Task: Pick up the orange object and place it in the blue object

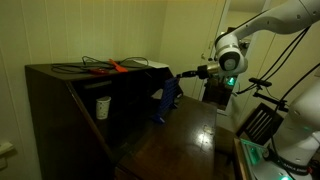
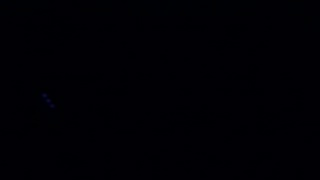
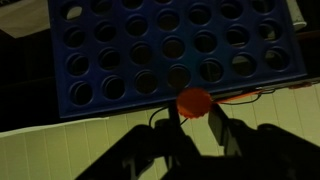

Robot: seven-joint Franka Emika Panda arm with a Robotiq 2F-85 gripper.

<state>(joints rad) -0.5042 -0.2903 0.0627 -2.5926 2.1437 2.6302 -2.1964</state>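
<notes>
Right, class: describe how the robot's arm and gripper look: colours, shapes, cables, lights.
The arm is white with rounded, tube-like segments; a teal-green light glows near its wrist. Black cables loop off it. The gripper is black; in the wrist view its two fingers show as dark, blocky shapes.

The room is dim. The wall (image 1: 120, 30) at the back is pale yellow, with thin straight lines on it like panels, and two parts of it meet in a corner. A big dark brown wooden cabinet (image 1: 50, 120) stands in front of that wall. It has a flat top and an open shelf space in its side. Next to it is a dark wooden tabletop (image 1: 185, 135) that shines a little. In an exterior view almost everything is black, with only some faint blue specks (image 2: 47, 100).
</notes>
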